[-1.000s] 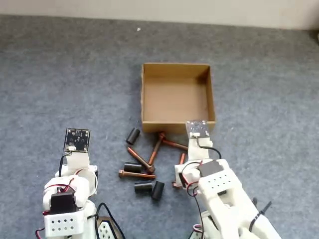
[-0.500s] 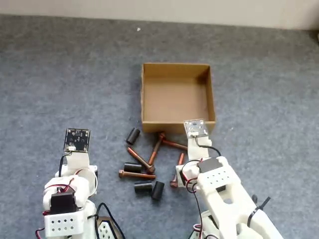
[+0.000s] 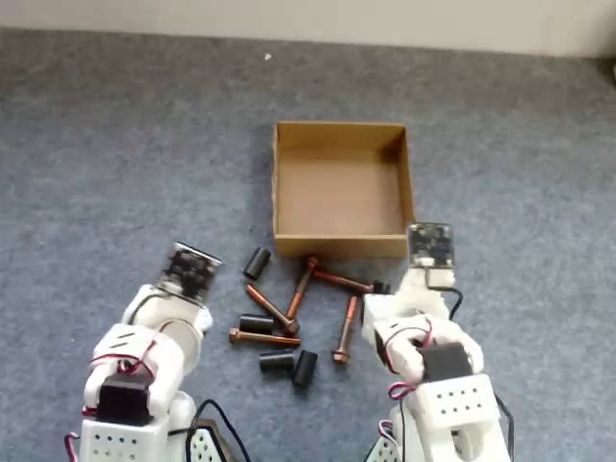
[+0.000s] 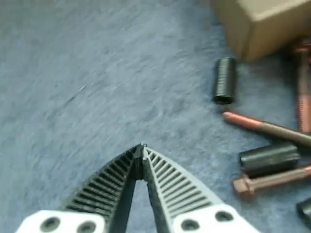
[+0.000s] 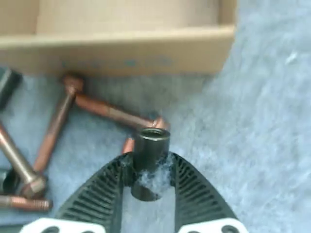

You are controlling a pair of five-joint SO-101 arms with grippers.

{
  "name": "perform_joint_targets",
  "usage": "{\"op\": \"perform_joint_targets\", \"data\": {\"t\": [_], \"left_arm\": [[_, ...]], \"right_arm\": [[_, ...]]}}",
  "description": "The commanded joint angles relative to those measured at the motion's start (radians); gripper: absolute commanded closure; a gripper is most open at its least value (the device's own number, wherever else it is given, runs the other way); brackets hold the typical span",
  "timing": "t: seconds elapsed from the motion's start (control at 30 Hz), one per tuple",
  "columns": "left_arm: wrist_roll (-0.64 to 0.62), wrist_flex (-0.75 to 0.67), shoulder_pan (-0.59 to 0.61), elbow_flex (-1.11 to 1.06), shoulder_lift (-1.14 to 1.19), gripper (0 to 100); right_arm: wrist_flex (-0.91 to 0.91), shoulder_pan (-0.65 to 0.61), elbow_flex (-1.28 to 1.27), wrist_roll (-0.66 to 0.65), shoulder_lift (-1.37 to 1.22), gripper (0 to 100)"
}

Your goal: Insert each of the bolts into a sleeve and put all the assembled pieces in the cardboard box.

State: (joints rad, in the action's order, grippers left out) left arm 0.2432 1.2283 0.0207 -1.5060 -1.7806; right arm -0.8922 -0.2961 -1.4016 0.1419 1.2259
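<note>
A: What does the right gripper [image 5: 150,162] have?

B: Its jaws are closed partway on a black sleeve [image 5: 151,141]. The sleeve is held upright between the fingertips, with its open bore facing up.

A: And the left gripper [image 4: 142,156]?

B: It is pinched fully together with nothing in it, above bare carpet [image 4: 73,73].

A: Then where is a bolt for it?

B: Between the arms. The hex-head bolt [image 4: 272,178] lies off to the left arm's right, head end nearest — its shaft runs across, pointing toward the right arm. The left arm looks the nearer one for that bolt. The bolt would likely need turning so its shaft lines up with the sleeve's bore.
</note>
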Motion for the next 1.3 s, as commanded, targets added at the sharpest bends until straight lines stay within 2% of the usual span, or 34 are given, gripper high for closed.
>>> {"op": "perform_joint_targets", "data": {"t": [0.0, 0.2, 0.4, 0.5, 0.63, 0.8, 0.93, 1.13, 1.27], "left_arm": [[0.023, -0.023, -0.170, 0.096, 0.010, 99], [0.023, -0.026, -0.262, 0.197, 0.108, 94], [0.031, -0.032, -0.404, 0.426, 0.512, 94], [0.137, -0.032, -0.492, 0.565, 0.746, 94], [0.264, -0.041, -0.542, 0.733, 1.047, 88], [0.315, -0.166, -0.568, 0.880, 1.360, 86], [0.338, -0.262, -0.645, 0.932, 1.544, 86], [0.338, -0.397, -0.734, 0.987, 1.702, 86], [0.338, -0.414, -0.750, 1.070, 1.797, 86]], "right_arm": [[-0.002, 0.085, -0.007, -0.005, 0.180, 99.4], [-0.002, 0.193, -0.022, 0.084, 0.312, 99.4], [-0.002, 0.265, -0.022, 0.084, 0.363, 99.4], [0.002, 0.315, -0.022, 0.084, 0.374, 99.4], [0.002, 0.377, -0.022, 0.092, 0.400, 99.4], [0.002, 0.456, -0.022, 0.147, 0.446, 99.4], [0.002, 0.495, -0.022, 0.147, 0.487, 99.4], [-0.001, 0.495, -0.024, 0.147, 0.510, 99.4], [-0.001, 0.495, -0.024, 0.147, 0.510, 99.4]]}}
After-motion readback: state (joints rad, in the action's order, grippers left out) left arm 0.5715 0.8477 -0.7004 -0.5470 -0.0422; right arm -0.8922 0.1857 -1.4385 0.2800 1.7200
